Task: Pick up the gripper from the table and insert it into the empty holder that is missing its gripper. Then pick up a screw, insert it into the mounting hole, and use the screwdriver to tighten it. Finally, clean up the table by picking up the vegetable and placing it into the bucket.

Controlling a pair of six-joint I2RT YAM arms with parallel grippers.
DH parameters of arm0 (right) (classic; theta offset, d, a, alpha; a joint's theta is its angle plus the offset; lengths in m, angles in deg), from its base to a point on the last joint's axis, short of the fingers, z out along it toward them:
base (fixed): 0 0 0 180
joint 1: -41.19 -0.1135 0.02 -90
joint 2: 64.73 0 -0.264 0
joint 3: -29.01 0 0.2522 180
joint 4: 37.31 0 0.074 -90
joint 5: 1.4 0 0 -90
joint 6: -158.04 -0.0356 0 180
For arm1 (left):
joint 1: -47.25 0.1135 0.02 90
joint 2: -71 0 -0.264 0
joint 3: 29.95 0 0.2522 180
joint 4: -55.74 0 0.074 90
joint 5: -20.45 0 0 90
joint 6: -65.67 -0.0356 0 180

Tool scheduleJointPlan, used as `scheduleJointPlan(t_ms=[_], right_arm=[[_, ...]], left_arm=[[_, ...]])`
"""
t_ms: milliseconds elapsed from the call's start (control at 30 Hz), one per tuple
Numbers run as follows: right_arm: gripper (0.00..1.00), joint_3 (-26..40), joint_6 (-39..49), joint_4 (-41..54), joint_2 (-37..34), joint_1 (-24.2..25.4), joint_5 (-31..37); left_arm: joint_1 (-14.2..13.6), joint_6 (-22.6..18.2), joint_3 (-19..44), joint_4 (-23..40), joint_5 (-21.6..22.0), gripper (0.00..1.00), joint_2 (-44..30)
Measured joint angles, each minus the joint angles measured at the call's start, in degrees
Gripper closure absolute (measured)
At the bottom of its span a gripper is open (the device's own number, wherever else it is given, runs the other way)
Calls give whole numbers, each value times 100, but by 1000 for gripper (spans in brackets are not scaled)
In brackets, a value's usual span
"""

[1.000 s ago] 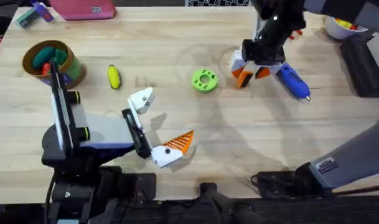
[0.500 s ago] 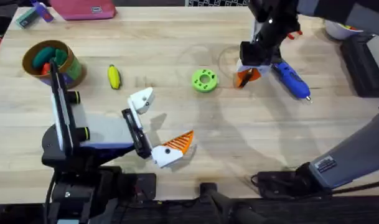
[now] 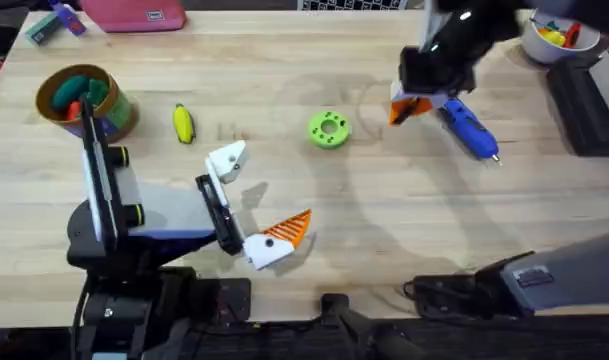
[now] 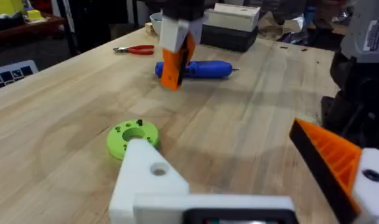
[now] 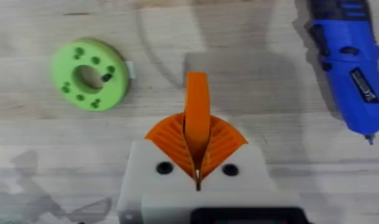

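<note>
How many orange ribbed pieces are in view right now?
4. One on a left gripper finger; two pads on the right gripper; the loose gripper clamped between them.

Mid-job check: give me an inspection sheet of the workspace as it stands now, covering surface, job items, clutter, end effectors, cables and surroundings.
Surface: wooden table, bare between items.
Job's things: orange gripper piece pinched in the right end effector, above the table; holder on the left arm lacks its tip; screwdriver lying flat; vegetable lying near the bucket.
Clutter: green disc; red-handled pliers; white bowl with toy pieces.
End effectors: left end effector open, low over the table; right shut on the piece.
Cables: a black one by the right arm's base.
Surroundings: pink case at the far edge.
</note>
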Motion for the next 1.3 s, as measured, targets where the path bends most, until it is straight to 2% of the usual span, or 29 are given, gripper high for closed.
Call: scheduleJointPlan(t_ms=[233, 367, 533, 567, 667, 867, 967, 1067, 1300], right_arm=[[992, 0, -62, -501, 1293, -166, -469], [992, -233, -258, -1247, 1897, -190, -931], [992, -1393, -671, -2794, 2747, -190, -1692], [993, -2230, -1011, -3746, 3173, -190, -2122], [993, -3090, -1512, -4826, 3475, -190, -2568], [993, -4781, -2822, -8095, 3502, -190, -3650], [993, -5377, -3468, -9438, 3342, -188, -4092], [993, -5632, -3947, -9946, 3123, -159, -4526], [993, -5683, -4373, -10073, 2326, 77, -5873]], left_arm=[[0, 0, 0, 0, 0, 14, 0], [0, 0, 0, -1, 0, 15, 0], [0, 0, 0, -2, 0, 14, 0], [0, 0, 0, -2, 0, 15, 0], [0, 0, 0, 0, 0, 16, 0], [0, 0, 0, -1, 0, 16, 0], [-1, 0, 0, 0, -2, 15, 0], [0, 0, 0, 0, -2, 16, 0], [0, 0, 0, 0, -2, 15, 0]])
